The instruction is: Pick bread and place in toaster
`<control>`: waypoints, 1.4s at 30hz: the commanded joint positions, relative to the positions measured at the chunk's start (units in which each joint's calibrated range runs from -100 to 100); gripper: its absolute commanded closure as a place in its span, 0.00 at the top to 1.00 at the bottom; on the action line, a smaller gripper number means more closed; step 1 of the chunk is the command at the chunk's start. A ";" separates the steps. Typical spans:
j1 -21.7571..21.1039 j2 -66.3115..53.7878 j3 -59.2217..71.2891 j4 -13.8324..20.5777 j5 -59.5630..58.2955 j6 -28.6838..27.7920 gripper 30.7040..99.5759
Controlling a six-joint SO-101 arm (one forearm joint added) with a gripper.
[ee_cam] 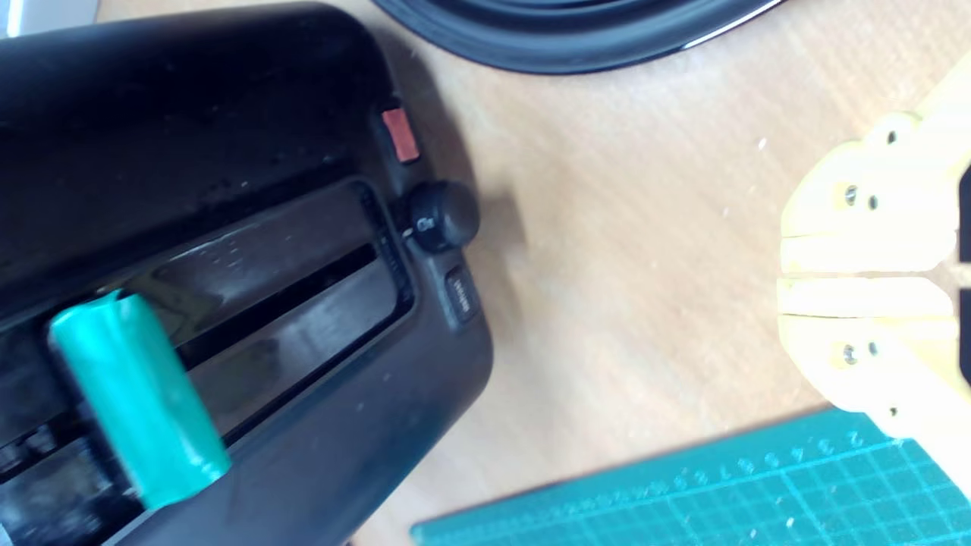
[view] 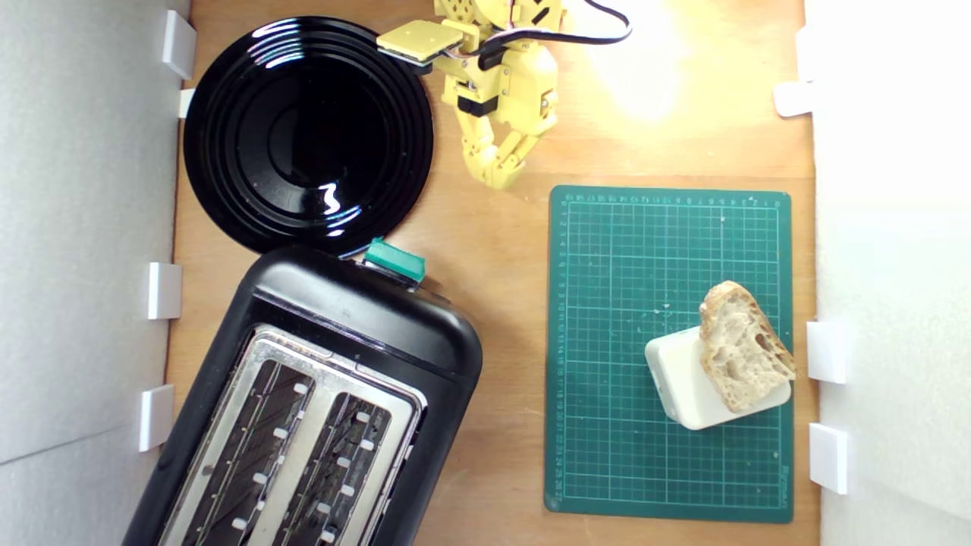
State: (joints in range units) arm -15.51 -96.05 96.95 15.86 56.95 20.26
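Bread (view: 745,346) rests propped on a white box (view: 686,383) near the cutting mat's (view: 630,250) edge (raised for gripping); gripper (view: 501,176) fingers together, empty, well apart.

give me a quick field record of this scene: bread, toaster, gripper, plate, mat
bread: wedge-shaped slice of rustic bread with tan crust, lying across the top of a rounded cream-white plastic box
box: on the green gridded cutting mat, toward the exterior view's right
toaster: large black two-slot toaster with silver top plate, both slots empty, green lever
plate: round glossy black plate, nothing on it
gripper: yellow gripper, jaws together, holding nothing, over bare wooden table between plate and mat
task state: bread not yet picked
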 commanded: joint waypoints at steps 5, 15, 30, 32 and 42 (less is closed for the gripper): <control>0.29 5.62 -2.31 0.10 -5.75 0.22 0.17; 0.45 18.51 -8.66 -5.07 -21.37 0.33 0.17; -0.52 41.73 -8.48 -6.34 -53.02 -3.18 0.17; -1.97 44.64 -8.48 -6.34 -54.73 -3.33 0.17; -8.98 48.38 -8.57 -6.34 -55.50 -7.73 0.17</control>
State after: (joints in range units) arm -22.65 -48.34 91.59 9.37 3.81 13.32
